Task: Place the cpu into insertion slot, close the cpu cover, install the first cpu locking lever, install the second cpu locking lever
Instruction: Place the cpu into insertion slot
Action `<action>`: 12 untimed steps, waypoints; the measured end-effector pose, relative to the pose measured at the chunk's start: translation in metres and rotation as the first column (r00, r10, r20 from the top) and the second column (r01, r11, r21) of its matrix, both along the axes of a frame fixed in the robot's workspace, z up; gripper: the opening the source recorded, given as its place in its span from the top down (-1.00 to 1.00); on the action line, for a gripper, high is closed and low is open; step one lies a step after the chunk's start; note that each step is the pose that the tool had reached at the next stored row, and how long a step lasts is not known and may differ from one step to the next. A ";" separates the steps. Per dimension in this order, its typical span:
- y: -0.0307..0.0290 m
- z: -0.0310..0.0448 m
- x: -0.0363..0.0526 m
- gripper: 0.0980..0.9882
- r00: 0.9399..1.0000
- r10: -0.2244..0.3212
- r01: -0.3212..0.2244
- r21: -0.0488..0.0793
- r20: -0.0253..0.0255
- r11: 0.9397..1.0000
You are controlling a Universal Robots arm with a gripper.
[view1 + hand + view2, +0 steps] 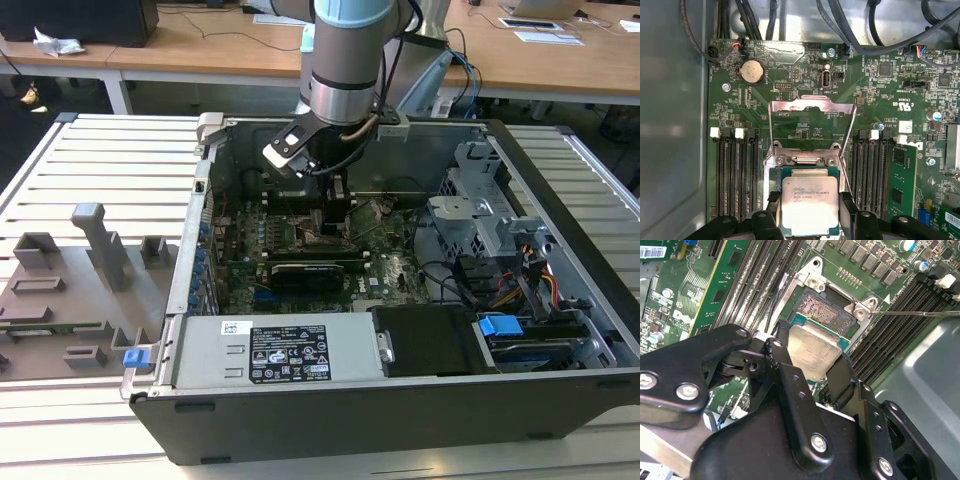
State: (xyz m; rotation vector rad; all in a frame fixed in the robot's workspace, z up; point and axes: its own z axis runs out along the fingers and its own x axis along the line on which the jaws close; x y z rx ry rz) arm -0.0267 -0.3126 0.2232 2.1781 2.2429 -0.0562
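My gripper is shut on the cpu, a flat silver-grey square chip pinched at two opposite edges by the black fingers. In the second wrist view the cpu hangs just over the insertion slot, whose brownish pin field shows past the chip's far edge. The cpu cover, a thin silver frame, stands swung open beyond the slot. A thin locking lever sticks out to one side of the slot. In the exterior view the gripper reaches down into the open computer case over the motherboard.
Long black memory slots flank the socket on both sides. A long black card, the power supply and a drive cage crowd the case. Cables run along the case wall. A grey fixture plate lies at the exterior view's left.
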 end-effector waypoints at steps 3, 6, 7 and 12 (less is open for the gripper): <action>0.0001 -0.0038 -0.0003 0.00 1.000 0.000 0.000 0.000 0.000 1.000; 0.0001 -0.0076 -0.0032 0.00 1.000 0.000 0.000 0.000 0.000 1.000; 0.0001 -0.0086 -0.0044 0.00 1.000 0.000 0.000 0.000 0.000 1.000; 0.0001 -0.0143 -0.0072 0.00 1.000 0.000 0.000 0.000 0.000 1.000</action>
